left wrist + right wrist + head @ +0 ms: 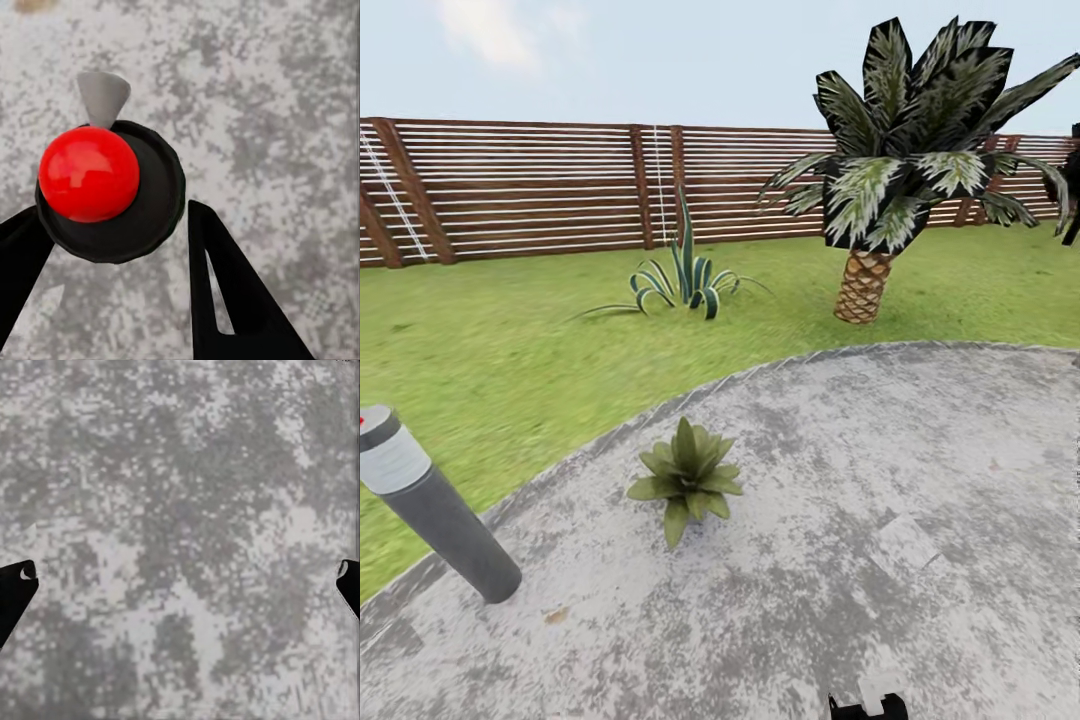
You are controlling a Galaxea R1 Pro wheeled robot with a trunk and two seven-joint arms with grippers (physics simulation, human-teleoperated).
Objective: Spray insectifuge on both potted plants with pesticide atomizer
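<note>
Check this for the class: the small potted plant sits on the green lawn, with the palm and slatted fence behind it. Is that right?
Not quite. In the head view the potted plant sits on the grey paved patio, not the lawn. The palm and slatted fence do stand behind it.

Far across the lawn, toward the right: a palm (pixel 880 180) with scaly trunk and dark, pale-streaked fronds. Left of it, far from the paving: a spiky blue-green striped plant (pixel 685 275). At the near left edge, leaning on the paving: a dark grey post (pixel 435 510) with a pale band.
</note>
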